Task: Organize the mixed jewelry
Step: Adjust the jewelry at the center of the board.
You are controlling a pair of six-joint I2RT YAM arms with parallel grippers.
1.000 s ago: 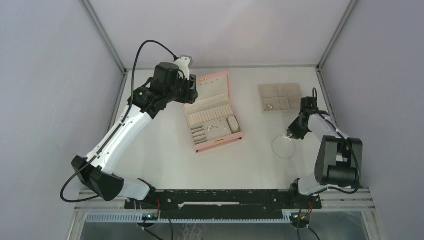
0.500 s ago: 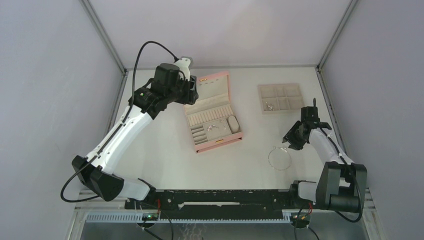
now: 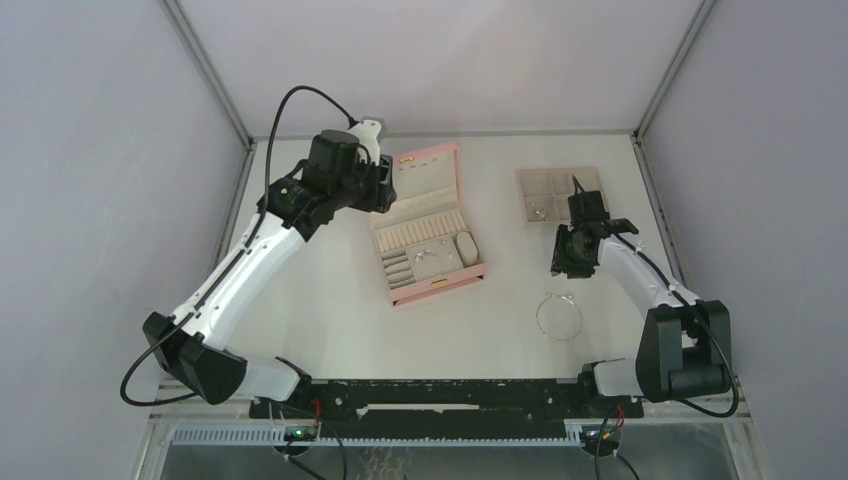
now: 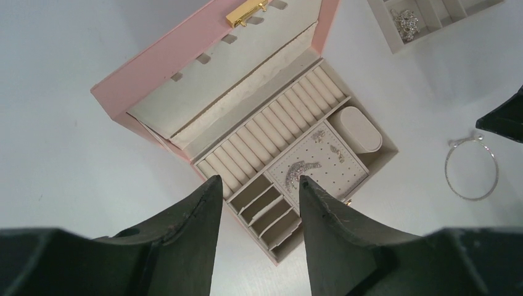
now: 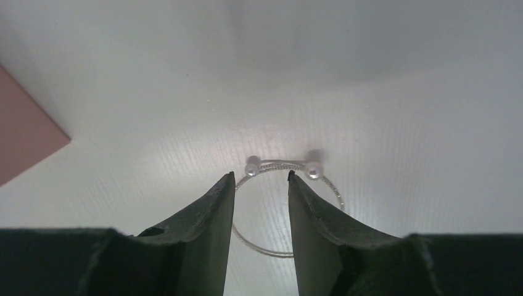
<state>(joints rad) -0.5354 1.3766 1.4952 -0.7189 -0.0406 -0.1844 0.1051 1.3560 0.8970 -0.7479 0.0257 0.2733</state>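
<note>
A thin silver hoop with two pearl beads (image 3: 562,298) lies on the white table at the right, and shows in the right wrist view (image 5: 314,170) and left wrist view (image 4: 462,142). My right gripper (image 3: 558,268) hovers just behind it, open and empty (image 5: 261,176). Small sparkly pieces (image 3: 428,255) lie in the open pink box (image 3: 400,170); they show in the left wrist view (image 4: 302,169). More small pieces (image 3: 538,211) sit in the beige tray (image 3: 560,185). My left gripper (image 3: 385,185) is open and empty above the box (image 4: 259,185).
The pink box (image 4: 160,58) stands open with its lid leaning back, ring rolls and small compartments inside. The beige tray (image 4: 395,46) sits at the back right. Metal frame posts and grey walls bound the table at the back, left and right.
My right gripper was at the hoop, shifted it slightly toward the near left, let it go and moved back-left toward the tray. The left arm barely moved.
</note>
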